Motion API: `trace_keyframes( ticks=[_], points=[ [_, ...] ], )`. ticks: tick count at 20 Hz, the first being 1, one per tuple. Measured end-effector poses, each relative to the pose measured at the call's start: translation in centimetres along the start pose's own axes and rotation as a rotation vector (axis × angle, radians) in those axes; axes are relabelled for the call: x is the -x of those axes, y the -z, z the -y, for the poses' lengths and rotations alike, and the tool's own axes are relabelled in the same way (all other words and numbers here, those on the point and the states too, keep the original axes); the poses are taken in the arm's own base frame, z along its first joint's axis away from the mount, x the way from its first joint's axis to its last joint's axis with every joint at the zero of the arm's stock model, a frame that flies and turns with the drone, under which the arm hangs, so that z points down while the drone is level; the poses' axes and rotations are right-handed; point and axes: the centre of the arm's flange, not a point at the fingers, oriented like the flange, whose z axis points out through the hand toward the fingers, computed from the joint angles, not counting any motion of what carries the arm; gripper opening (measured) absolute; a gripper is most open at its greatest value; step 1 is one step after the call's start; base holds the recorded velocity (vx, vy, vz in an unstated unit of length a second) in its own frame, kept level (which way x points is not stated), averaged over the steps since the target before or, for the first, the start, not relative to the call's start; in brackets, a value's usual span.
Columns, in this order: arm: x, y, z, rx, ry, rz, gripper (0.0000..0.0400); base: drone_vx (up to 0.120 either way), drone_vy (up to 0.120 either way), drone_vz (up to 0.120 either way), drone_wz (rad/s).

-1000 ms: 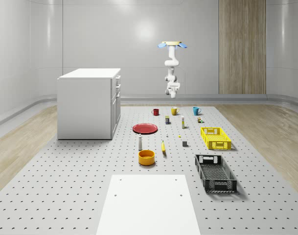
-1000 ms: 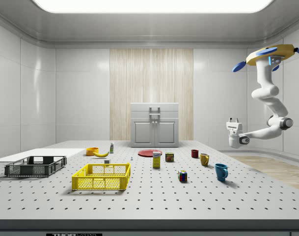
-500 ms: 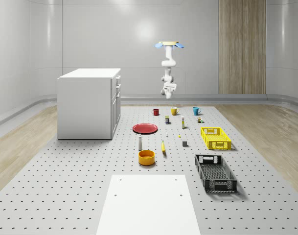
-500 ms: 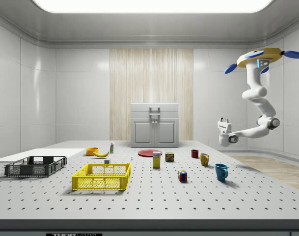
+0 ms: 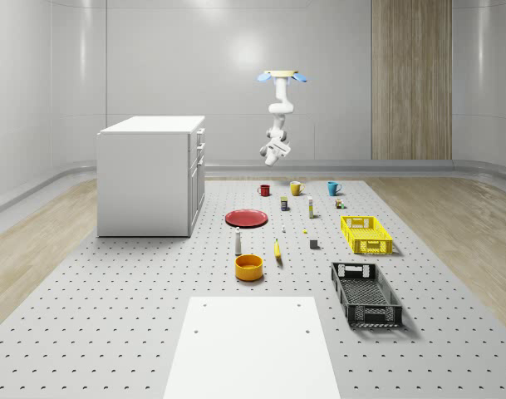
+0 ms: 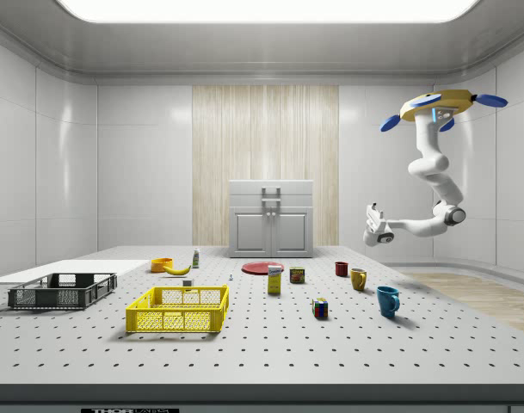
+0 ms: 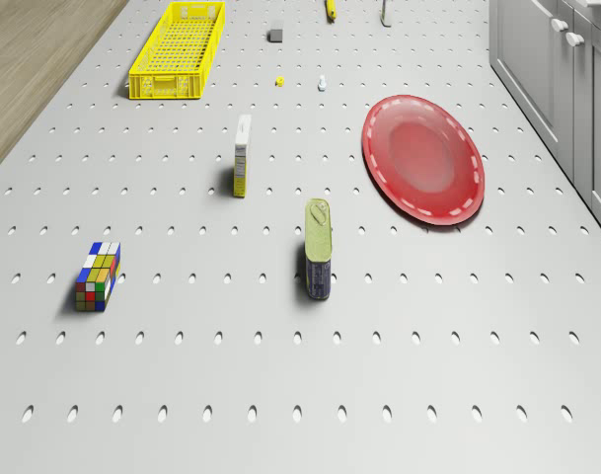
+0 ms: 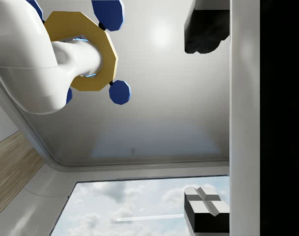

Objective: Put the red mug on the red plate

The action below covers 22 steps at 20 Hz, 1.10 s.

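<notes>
I am hovering the drone (image 6: 444,104) high above the far end of the perforated table (image 5: 111,316), near the row of mugs, and it is not resting on anything. The arm is hanging below it with the wrist bent, and the gripper (image 6: 372,225) is pointing partly upward, since the wrist camera is looking at the ceiling and at the drone's own underside (image 8: 85,49). Two dark finger pads (image 8: 205,24) are standing wide apart there with nothing between them, so I am reading the jaws as open and empty.

The relation that matters for me now is this: the red mug (image 5: 264,189) is standing upright on the table well below the jaws, and a little toward the cabinet (image 5: 149,174) from them. In the side view the red mug (image 6: 341,268) is sitting under the gripper and slightly to that view's left. The mug's long axis is vertical, with its handle showing toward the whole-scene view's left.

The red plate (image 5: 246,218) is lying further from the jaws than the mug, on the near side of it, flat and bare. The yellow mug (image 5: 295,188) is the nearest neighbour, but it is standing clearly apart.

I am judging that the gripper must first turn downward and then descend a long way.
</notes>
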Motion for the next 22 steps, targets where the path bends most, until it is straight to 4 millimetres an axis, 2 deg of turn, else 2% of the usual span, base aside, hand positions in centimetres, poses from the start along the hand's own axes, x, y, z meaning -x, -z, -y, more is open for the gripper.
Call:
trace_keyframes(
  ticks=[2,4,7,9,12,15,18,22],
  points=[
    [1.7,-0.3,1.7,0.172,0.005,-0.173,0.04,0.12,-0.12,0.0,0.0],
    [3.7,-1.5,3.6,0.384,0.012,-0.385,0.04,0.12,-0.12,0.0,0.0],
    [6.2,-5.2,6.0,0.748,0.023,-0.747,0.04,0.12,-0.12,-0.067,0.0],
    [7.0,-8.2,6.7,0.983,0.029,-0.981,0.04,0.12,-0.12,-0.12,0.0],
    [7.0,-12.2,6.6,1.269,0.038,-1.264,0.04,0.12,-0.12,-0.12,0.0],
    [6.4,-14.7,5.9,1.459,0.047,-1.455,0.04,0.013,-0.013,-0.12,0.0],
    [5.9,-16.1,5.3,1.574,0.054,-1.572,0.04,0.0,0.0,-0.12,0.0],
    [5.4,-17.0,4.7,1.658,0.06,-1.657,0.04,0.0,-0.09,-0.12,0.0]
  ],
)
